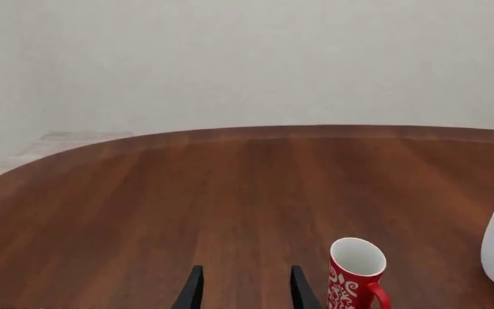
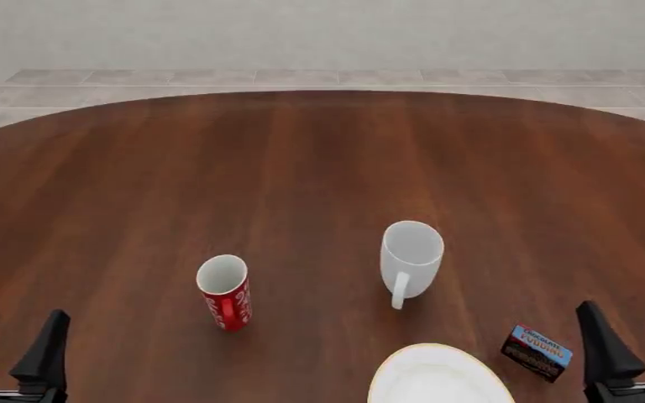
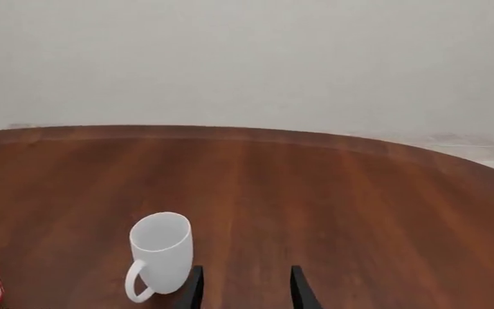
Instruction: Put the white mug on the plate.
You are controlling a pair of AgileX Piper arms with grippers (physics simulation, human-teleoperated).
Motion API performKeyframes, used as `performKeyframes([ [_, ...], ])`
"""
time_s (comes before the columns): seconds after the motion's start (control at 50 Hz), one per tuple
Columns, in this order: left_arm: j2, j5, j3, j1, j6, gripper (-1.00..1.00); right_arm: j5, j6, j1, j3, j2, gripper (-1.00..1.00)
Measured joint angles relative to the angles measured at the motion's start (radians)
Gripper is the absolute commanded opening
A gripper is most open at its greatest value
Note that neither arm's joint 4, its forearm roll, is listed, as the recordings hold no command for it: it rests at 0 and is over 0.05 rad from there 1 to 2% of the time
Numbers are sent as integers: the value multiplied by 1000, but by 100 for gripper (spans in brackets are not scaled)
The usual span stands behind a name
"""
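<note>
Your white mug [image 2: 411, 256] stood upright and empty on the tabletop [image 2: 300, 168], just beyond the bare plate [image 2: 440, 378], beside the empty red mug [image 2: 225, 292] with unreadable white lettering. A small box [image 2: 536, 353] carried blurred print. Your left pincer [image 2: 14, 353] and right pincer [image 2: 634, 336] gaped wide, holding nothing.

1. All three views are bright and evenly lit, with the flat, diffuse look of a simulator's render; no single light source can be picked out.
2. Shadows are very weak: only a faint darkening shows on the table [image 2: 300, 168] around the foot of the white mug [image 2: 411, 256] and the red mug [image 2: 225, 291].
3. The wood carries a soft, broad sheen toward the far edge, with no hard glare spots.
4. The white mug's glossy side shows gentle shading and no sharp highlights.
5. Focus is uniform from near to far; edges look slightly soft, and the wood grain is smeared.
6. No bending of lines shows at the picture edges.
</note>
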Motion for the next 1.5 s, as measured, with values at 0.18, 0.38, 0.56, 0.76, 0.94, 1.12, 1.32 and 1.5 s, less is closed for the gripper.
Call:
performKeyframes([
  [0.18,2,1,0,1,-2,100,47,52,50,-92,90,100],
  [0.38,1,3,0,1,-2,100,133,137,127,-188,178,100],
  [0.56,8,-4,-1,1,-2,100,203,187,172,-244,261,100],
  [0.76,9,-4,-1,1,-2,100,290,201,250,-358,363,100],
  [0.94,11,-7,-1,1,-2,100,374,173,297,-472,481,100],
  [1.12,15,-10,-1,1,-2,100,445,155,333,-558,573,100],
  [1.32,17,-13,-1,1,-2,100,480,187,346,-611,648,100],
  [1.5,19,-15,-1,1,-2,100,473,264,349,-621,706,100],
])
